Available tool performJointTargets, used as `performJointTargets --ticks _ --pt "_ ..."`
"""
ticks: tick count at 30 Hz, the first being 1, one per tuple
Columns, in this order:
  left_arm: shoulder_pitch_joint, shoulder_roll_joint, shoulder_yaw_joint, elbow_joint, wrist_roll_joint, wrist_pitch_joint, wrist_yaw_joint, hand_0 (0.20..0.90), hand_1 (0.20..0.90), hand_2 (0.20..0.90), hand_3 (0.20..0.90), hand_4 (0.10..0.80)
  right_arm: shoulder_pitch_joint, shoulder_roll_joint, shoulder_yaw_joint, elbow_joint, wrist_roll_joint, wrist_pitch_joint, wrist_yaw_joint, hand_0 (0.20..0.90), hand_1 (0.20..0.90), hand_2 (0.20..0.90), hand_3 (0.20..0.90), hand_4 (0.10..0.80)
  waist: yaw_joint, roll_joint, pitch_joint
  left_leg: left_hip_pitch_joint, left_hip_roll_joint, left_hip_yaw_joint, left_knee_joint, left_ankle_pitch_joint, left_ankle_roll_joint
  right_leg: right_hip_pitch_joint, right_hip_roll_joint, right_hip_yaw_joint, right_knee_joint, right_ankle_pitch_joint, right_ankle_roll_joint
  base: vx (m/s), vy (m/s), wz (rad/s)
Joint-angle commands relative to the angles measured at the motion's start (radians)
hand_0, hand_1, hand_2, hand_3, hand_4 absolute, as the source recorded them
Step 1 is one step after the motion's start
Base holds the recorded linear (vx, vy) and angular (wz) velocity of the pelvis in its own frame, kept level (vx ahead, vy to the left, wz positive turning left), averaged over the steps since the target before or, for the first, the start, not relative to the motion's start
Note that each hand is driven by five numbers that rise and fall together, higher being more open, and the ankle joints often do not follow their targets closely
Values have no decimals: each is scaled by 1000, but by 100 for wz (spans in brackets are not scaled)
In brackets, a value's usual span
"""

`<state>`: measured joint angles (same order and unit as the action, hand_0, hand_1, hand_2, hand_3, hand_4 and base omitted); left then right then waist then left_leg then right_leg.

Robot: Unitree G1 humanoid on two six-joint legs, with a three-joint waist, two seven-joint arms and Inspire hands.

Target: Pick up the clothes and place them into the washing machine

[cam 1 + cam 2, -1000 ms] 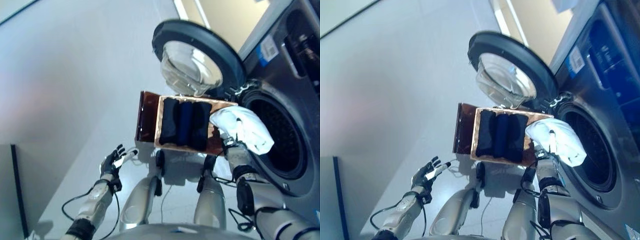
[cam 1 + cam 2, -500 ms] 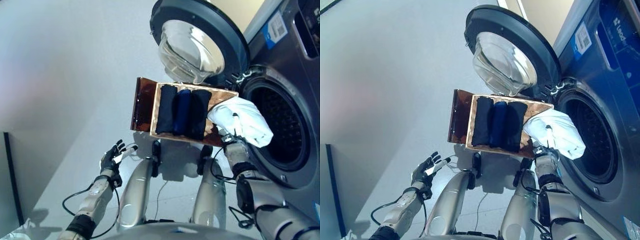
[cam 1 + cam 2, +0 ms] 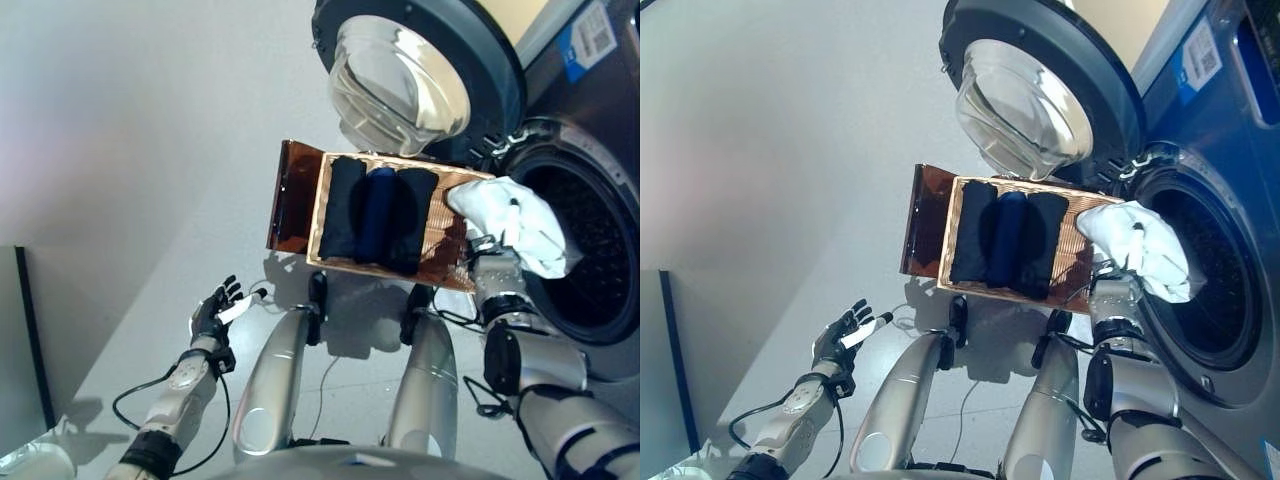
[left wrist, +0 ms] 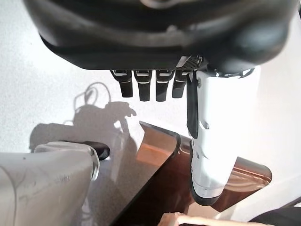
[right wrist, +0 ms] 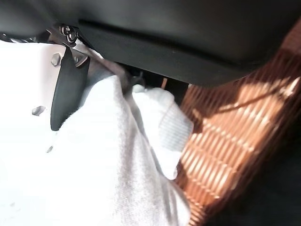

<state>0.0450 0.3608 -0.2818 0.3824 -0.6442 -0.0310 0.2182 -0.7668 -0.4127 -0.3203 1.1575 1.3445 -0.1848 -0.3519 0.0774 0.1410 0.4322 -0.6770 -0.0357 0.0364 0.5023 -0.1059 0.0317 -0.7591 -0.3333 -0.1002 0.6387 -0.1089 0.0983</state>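
Left hand: the left hand (image 3: 213, 312) hangs low on the near left over the grey floor (image 3: 120, 180), fingers spread and straight, holding nothing; its wrist view shows the fingers (image 4: 142, 89) in a short row and the white-covered thumb (image 4: 209, 141) extended.
Right hand: the right hand (image 3: 497, 268) is raised on the right with its fingers buried in a white garment (image 3: 515, 222); the thumb shows as a thin white strip on top of the cloth, pinching it, and the right wrist view shows cloth bunched against the palm.
White garment: a crumpled bundle held up at the right end of the basket, just in front of the left rim of the washer's drum opening (image 3: 590, 260), partly overlapping it.
Basket: a woven brown basket (image 3: 1077, 255) sits just beyond the robot's knees, on a glossy brown stand that sticks out to the left.
Dark clothes: three rolled garments (image 3: 377, 217) lie side by side in the basket, the middle one dark blue, the outer two black.
Washing machine: a grey front-loader (image 3: 600, 110) stands at the far right; its round door (image 3: 420, 70) with a glass bowl is swung open to the left, beyond the basket.
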Motion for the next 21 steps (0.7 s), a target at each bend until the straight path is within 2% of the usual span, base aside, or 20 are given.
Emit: performJointTargets --ticks 1,11,17,21 --pt "39 60 7 -57 1 -49 15 900 900 900 900 800 -53 -197 -42 -29 27 -148 19 200 200 200 200 300 -2 41 -70 48 60 -59 24 -48 -91 61 -31 69 -69 58 47 0 0 0" --pt "33 51 16 -43 -16 -48 14 900 900 900 900 800 -18 -216 -108 -69 101 -206 27 200 200 200 200 300 -12 54 -87 67 55 -62 -30 -19 -100 82 -31 65 -102 69 53 5 2 3" --pt "31 41 15 -23 -13 -47 7 900 900 900 900 800 33 -170 -69 -66 45 -180 34 200 200 200 200 300 -25 44 -79 94 64 -56 -42 -19 -96 110 -24 59 -126 85 57 -1 1 -2" --pt "25 33 13 1 6 -42 -1 900 900 900 900 800 104 -75 16 -114 -40 -147 61 200 200 200 200 300 -42 23 -71 115 69 -48 -40 -25 -92 124 -17 62 -140 98 57 -1 16 -7"
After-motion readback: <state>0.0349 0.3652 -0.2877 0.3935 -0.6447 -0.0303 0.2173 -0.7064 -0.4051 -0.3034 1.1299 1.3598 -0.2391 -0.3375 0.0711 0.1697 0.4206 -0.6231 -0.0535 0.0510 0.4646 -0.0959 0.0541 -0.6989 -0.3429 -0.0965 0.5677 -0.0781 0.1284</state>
